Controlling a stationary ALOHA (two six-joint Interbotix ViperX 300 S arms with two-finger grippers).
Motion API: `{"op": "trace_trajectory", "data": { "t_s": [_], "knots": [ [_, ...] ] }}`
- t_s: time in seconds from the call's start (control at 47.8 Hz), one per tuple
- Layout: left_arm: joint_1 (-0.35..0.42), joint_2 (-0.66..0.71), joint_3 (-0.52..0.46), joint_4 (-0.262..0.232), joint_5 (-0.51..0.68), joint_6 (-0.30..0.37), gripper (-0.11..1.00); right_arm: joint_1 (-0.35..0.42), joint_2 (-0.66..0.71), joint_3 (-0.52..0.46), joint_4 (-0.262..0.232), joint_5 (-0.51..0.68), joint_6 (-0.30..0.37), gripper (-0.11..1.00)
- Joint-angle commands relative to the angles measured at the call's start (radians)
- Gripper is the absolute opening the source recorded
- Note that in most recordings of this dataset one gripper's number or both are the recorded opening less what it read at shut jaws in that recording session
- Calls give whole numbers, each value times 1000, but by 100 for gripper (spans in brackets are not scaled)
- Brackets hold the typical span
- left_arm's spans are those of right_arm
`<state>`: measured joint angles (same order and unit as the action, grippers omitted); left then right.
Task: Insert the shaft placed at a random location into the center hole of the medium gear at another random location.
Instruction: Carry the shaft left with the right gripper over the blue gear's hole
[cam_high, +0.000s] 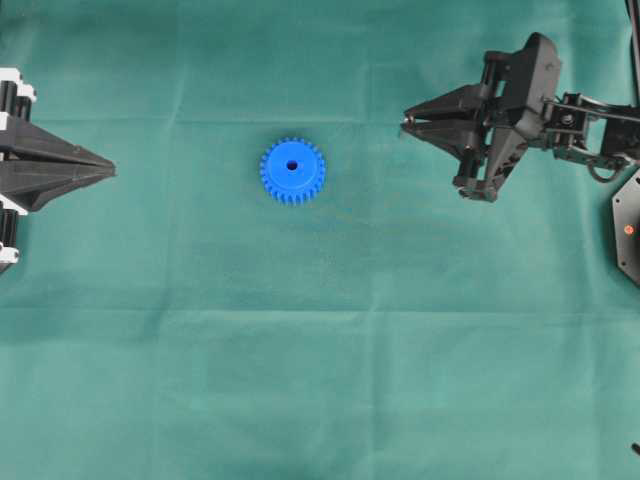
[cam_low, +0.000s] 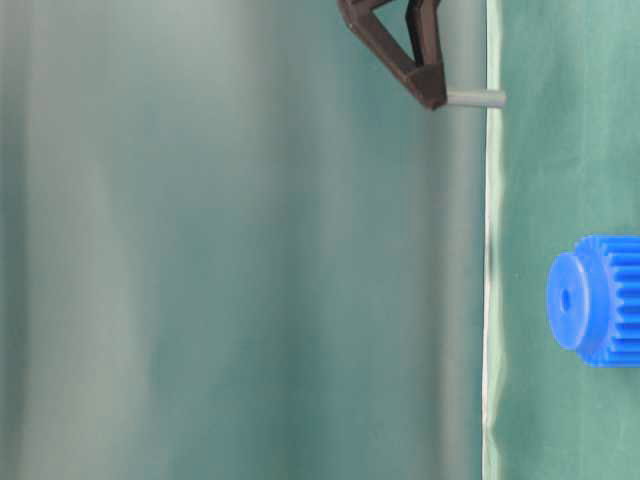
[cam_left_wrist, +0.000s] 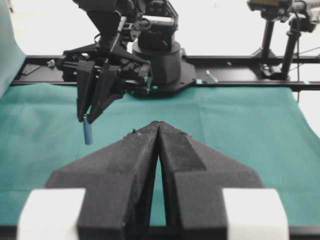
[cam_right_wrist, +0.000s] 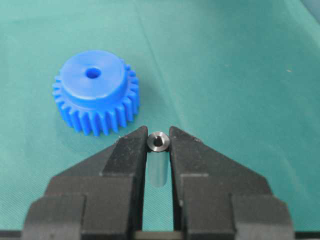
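Pinching the shaft between the tips of my right gripper, I hold it clear of the cloth with the pin pointing down from the fingertips; in the right wrist view its hollow upper end shows as a small grey ring squeezed between the two black pads, and the rest of its body runs down the narrow gap behind them. From the left wrist view the same pin hangs below those closed tips, above the green surface and not touching it. The medium gear lies flat on the table, teeth all round its rim and raised hub facing up, with the center hole open and dark in the middle. In the overhead view the gear sits near the middle of the cloth, and my right gripper with the shaft is well apart from it, out toward two o'clock from the gear. Seen from my right wrist, the gear lies at about eleven o'clock from the shaft, near but not under it. My left gripper rests at nine o'clock from the gear, well apart, its two fingers pressed together to a point and holding nothing. A green cloth covers the table.
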<state>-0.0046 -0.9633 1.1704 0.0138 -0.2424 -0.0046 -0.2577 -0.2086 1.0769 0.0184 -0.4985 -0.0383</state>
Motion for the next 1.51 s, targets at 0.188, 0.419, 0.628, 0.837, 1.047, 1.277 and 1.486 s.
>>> {"op": "trace_trajectory", "data": {
  "t_s": [0.188, 0.419, 0.628, 0.837, 1.047, 1.277, 1.486],
  "knots": [
    [-2, 8, -25, 2, -6, -2, 0, 44, 72, -110, 0, 3, -6, 13],
    [-2, 9, -23, 2, -5, -5, 0, 75, 158, -229, 2, 38, -6, 13],
    [-2, 9, -23, 2, -6, -9, 0, 89, 236, -328, 2, 58, -6, 13],
    [-2, 9, -23, 3, -5, -9, 0, 103, 288, -396, 2, 69, -6, 13],
    [-2, 9, -23, 2, -2, -9, 0, 112, 318, -437, 3, 80, -6, 13],
    [-2, 11, -23, 3, 6, -9, 0, 112, 322, -439, 5, 80, -6, 13],
    [-2, 11, -23, 2, 9, -9, 0, 112, 342, -439, 8, 77, -6, 13]
  ]
}}
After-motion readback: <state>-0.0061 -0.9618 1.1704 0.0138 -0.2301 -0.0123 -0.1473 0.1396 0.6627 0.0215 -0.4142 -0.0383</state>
